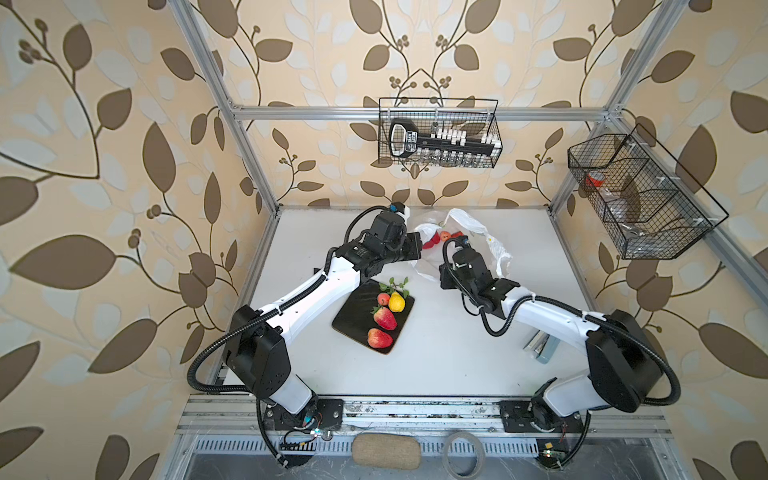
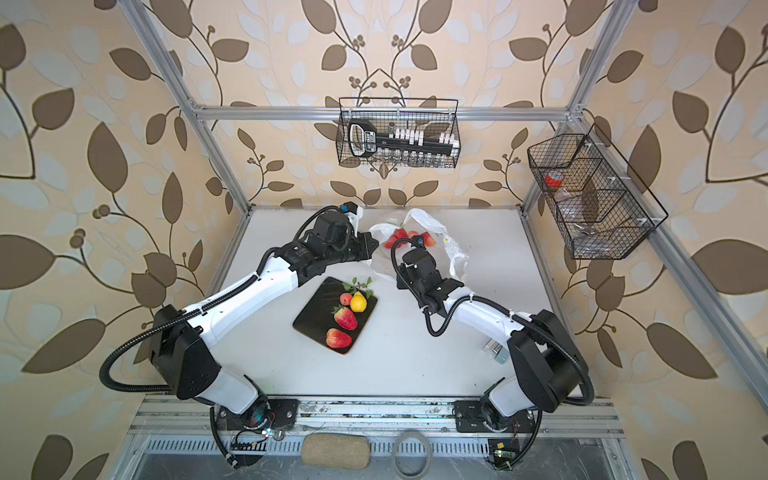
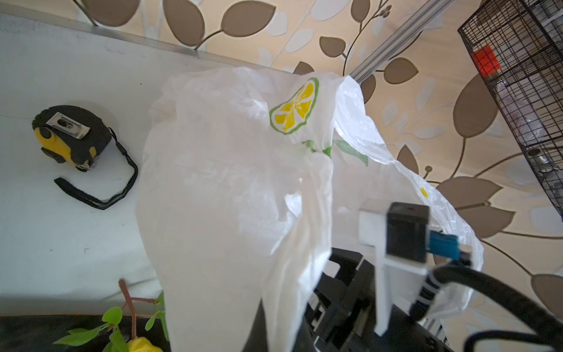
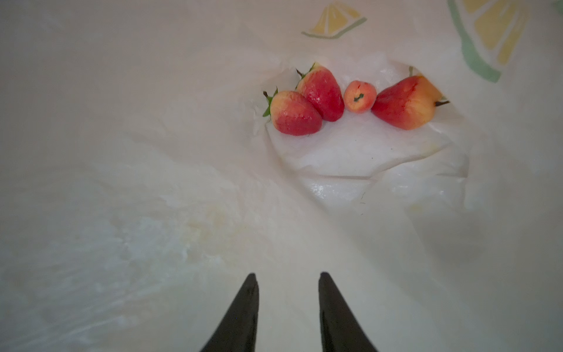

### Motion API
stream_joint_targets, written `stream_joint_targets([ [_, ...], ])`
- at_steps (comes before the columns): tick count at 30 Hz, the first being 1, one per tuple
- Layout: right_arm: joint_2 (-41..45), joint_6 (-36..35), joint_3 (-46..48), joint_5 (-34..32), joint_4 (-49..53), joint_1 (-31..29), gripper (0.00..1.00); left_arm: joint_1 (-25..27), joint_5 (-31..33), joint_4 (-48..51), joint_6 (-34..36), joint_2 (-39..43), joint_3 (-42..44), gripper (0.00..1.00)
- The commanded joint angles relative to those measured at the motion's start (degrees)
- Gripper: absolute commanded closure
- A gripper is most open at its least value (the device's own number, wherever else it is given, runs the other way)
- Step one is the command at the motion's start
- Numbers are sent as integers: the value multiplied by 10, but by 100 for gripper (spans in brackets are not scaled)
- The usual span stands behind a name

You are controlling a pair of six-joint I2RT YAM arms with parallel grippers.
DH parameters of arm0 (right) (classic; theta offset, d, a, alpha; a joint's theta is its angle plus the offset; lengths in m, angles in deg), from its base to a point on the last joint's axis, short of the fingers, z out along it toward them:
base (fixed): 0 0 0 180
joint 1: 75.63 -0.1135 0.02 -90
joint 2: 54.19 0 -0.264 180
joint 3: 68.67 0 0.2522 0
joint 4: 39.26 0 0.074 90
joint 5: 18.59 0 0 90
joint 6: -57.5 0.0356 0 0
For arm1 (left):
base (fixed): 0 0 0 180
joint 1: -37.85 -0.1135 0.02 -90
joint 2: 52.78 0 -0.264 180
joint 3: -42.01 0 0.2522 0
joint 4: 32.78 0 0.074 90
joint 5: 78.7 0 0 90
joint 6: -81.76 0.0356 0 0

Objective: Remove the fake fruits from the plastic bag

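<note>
Your right claw (image 4: 288,275) is the one that counts. It's inside the plastic bag (image 4: 152,183), jaws apart, nothing between them, only film behind.

Four fake fruits (image 4: 330,103) lie ahead of it, up and right of the fingertips in the right wrist view, in a row running across the frame:
- strawberry (image 4: 294,114), nearest
- second strawberry (image 4: 320,88), touching it
- small round fruit (image 4: 359,97)
- pear-shaped one (image 4: 406,103), red-yellow, far right

The nearest strawberry lies on its side, cap left, tip right. Its long axis runs roughly along your jaws' closing line, so I'd judge you need a wrist turn to close across its middle. It's well apart from the tips, with a film crease (image 4: 335,176) in between.

Left claw (image 1: 417,245) is clenched at the bag's rim, upper middle of a top view. Film hides its tips in the left wrist view, but the bag rises straight up from it, so it's likely pinching the rim to hold the mouth open. That arm is near too, but busy.

Room: film walls crowd the fruits on both sides and behind, so snagging film is the risk. The black board (image 1: 357,305) at frame centre already carries four fruits, a yellow pear (image 1: 397,302) among them. Bare bench (image 1: 457,332) lies between it and your right arm. A tape measure (image 3: 71,135) sits beside the bag. Ignore it.
</note>
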Motion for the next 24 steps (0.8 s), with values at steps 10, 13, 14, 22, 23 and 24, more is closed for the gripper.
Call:
stream_joint_targets([
  [10,-98,2,-46,27,-35,0,63,-4,-29,-20,2,27,-11,100],
  [13,-109,40,-58,38,-32,7,59,-4,-36,-20,4,29,-8,100],
  [14,-111,59,-63,44,-31,12,57,-4,-38,-19,5,31,-6,100],
  [22,-150,204,-133,73,-24,44,36,-4,-49,-14,13,37,3,100],
  [23,-162,220,-146,76,-22,47,34,-4,-53,-12,14,36,3,100],
  [24,-172,236,-158,78,-21,48,33,-4,-55,-12,15,36,2,100],
])
